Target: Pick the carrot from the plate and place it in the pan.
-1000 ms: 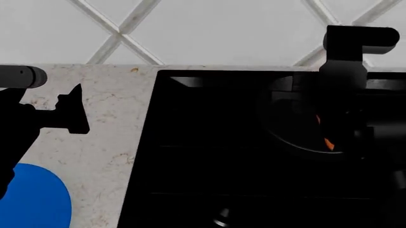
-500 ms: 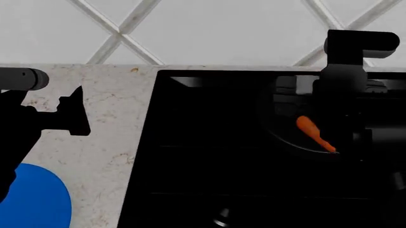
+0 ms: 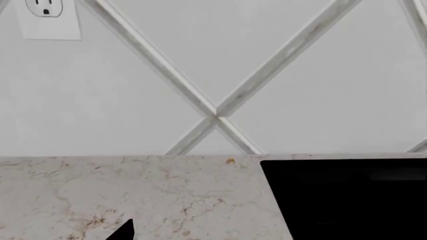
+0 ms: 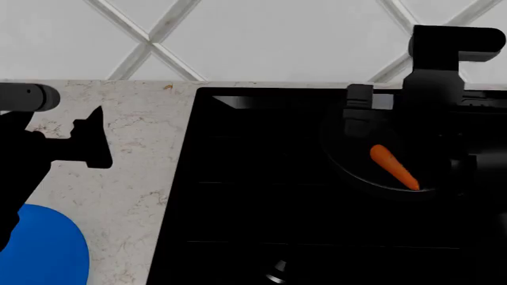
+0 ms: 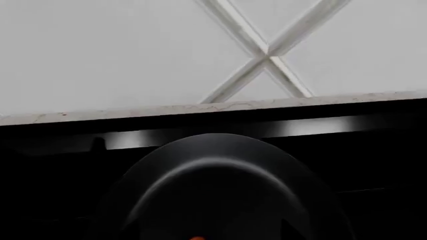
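Right gripper hangs above the far side of the pan, risen a little from half a second ago, and it has hold of nothing; both black fingers show against the dark stove, and they stand wide apart. A second ago the carrot was mostly hidden behind the arm, now it lies fully in sight on the pan floor, tip pointing toward the near right rim, apart from the gripper. By my judgement the placing is done and only the withdrawal of the arm remains.

Nearest in the head view, the blue plate sits at the lower left on the speckled countertop, bare of the carrot. Just beyond it the left gripper hovers over the counter, unmoved across the frames, empty; its outline is too dark to judge its opening. Further right the black cooktop carries the pan. The right wrist view shows the pan's rim with a speck of orange at the picture's edge. Beyond, the white diamond-tiled wall closes the scene, with an outlet in the left wrist view. Nothing stands in the arm's way upward
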Tool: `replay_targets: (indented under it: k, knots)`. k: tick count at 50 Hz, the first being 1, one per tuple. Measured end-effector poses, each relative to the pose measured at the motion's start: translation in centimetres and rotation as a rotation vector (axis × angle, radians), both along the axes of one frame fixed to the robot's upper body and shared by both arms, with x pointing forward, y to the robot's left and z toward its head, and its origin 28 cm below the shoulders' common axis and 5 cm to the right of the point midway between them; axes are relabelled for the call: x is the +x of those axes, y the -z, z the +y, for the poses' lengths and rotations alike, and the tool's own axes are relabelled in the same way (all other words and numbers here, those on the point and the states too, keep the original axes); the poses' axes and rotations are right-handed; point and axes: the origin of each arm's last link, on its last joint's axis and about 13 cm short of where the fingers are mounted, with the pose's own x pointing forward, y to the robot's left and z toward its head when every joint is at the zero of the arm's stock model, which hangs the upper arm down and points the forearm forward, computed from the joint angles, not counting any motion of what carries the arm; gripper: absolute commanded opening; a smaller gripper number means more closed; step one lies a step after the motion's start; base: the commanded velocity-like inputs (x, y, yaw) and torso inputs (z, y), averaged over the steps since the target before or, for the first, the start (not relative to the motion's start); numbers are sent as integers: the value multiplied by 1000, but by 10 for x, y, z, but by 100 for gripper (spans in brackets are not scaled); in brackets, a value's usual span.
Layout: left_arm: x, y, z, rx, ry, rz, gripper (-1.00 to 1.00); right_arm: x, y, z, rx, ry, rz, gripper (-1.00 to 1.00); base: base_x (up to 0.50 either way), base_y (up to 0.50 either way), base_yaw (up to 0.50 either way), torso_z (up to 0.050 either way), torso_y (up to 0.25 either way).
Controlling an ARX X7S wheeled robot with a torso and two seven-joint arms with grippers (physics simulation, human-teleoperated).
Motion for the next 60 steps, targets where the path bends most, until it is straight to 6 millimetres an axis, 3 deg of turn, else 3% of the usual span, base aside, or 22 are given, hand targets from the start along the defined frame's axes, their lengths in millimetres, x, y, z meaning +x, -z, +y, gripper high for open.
replay_targets:
  k: [24,36,60]
  knots:
    - [-1,-3,-3,-5,11,-8,100,-25,-28,-3,11,6,-92,100,0,0,0,0,0]
    - [-2,-5,-5,-8,20,-15,100,-55,-34,-6,23,4,-152,100,0,0,0,0,0]
    - [-8,-7,-6,-11,31,-24,100,-131,-28,-19,57,2,-262,100,0,0,0,0,0]
